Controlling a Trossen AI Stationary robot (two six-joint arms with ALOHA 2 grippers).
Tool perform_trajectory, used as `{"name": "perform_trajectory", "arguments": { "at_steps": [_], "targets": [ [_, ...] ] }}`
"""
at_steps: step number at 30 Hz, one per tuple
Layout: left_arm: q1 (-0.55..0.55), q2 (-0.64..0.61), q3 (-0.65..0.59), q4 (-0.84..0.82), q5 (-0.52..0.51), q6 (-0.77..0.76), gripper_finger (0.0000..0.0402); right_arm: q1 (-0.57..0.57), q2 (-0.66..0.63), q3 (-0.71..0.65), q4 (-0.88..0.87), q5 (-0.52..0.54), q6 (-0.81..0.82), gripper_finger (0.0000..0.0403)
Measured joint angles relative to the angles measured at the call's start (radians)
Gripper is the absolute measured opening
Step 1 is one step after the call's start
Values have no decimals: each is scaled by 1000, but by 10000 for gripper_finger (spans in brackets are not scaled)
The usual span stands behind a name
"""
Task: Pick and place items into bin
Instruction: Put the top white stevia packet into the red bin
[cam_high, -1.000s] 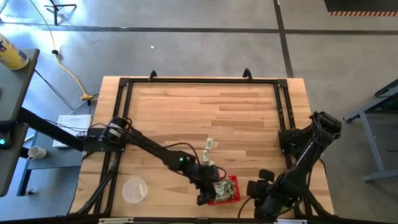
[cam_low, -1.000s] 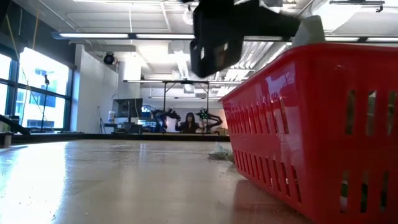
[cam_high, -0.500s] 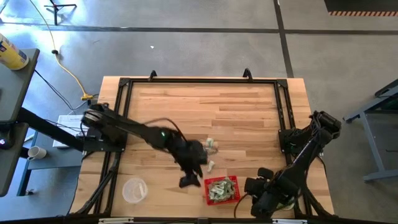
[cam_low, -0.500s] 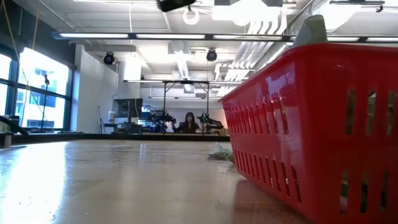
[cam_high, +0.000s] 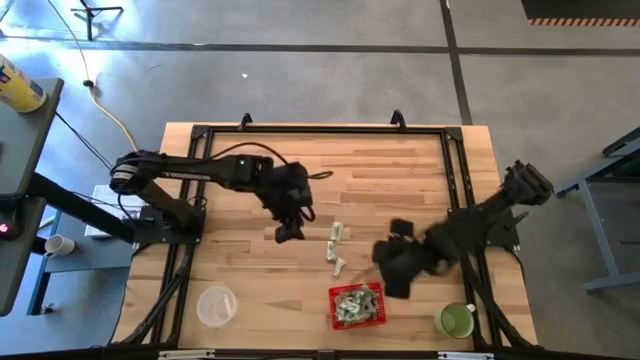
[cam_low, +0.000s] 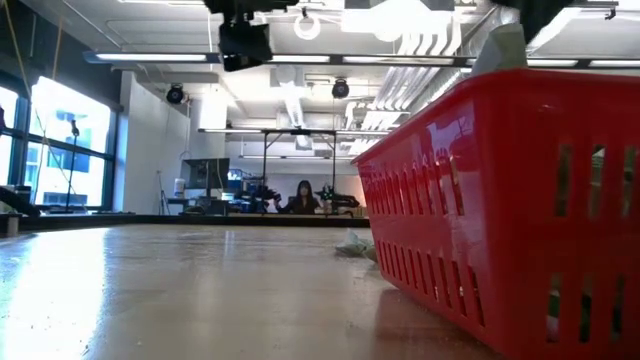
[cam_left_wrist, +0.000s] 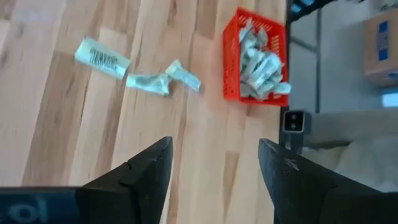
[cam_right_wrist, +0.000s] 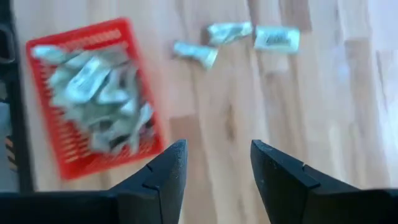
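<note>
The red mesh basket (cam_high: 356, 305) stands near the table's front edge and holds several pale green-and-white wrapped pieces (cam_left_wrist: 261, 56). Three loose pieces (cam_high: 336, 232) (cam_high: 331, 250) (cam_high: 340, 266) lie flat on the wood just beyond it. They also show in the right wrist view (cam_right_wrist: 194, 53) (cam_right_wrist: 229, 31) (cam_right_wrist: 277, 38). My left gripper (cam_high: 288, 232) hovers open and empty to the left of the loose pieces. My right gripper (cam_high: 395, 270) hovers open and empty to the right of the basket's far side. In the low view the basket (cam_low: 500, 200) fills the right side.
A clear round container (cam_high: 215, 305) stands at the front left. A green cup (cam_high: 455, 320) stands at the front right, beside the basket. A black frame (cam_high: 320, 130) runs along the table's edges. The wood beyond the pieces is bare. A person sits far back in the room (cam_low: 303, 195).
My left gripper has risen from over the basket and gone toward the table's far left, ending beside the loose pieces. My right gripper has swung from the front right corner up and toward the left, uncovering the green cup. The basket has stayed in place.
</note>
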Motion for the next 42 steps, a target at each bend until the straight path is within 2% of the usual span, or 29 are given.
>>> {"name": "perform_trajectory", "arguments": {
  "at_steps": [4,9,12,14,16,19,21,25,31,38,42],
  "targets": [
    [33,-79,-82,13,10,18,260,-162,-4,-26,112,-87,-231,169],
    [102,-229,-209,73,-12,20,253,-365,-7,-191,427,-428,-417,170],
    [132,-330,-280,108,-20,19,255,-439,-9,-277,551,-524,-473,169],
    [140,-380,-316,139,-36,18,257,-477,-8,-308,604,-514,-477,170],
    [140,-415,-338,140,-74,20,257,-510,-9,-325,655,-459,-477,170],
    [145,-445,-353,129,-158,20,254,-547,-9,-335,665,-388,-459,170],
    [147,-453,-358,134,-173,20,253,-565,-9,-335,672,-355,-461,170],
    [145,-451,-359,125,-160,40,253,-587,-9,-335,721,-301,-475,170],
    [146,-451,-359,109,-149,42,253,-588,-9,-335,799,-360,-299,169],
    [145,-451,-359,112,-114,42,252,-592,80,-335,796,-192,-240,170],
    [145,-451,-359,113,-115,42,253,-575,161,-335,794,-214,-114,170]
  ]
}}
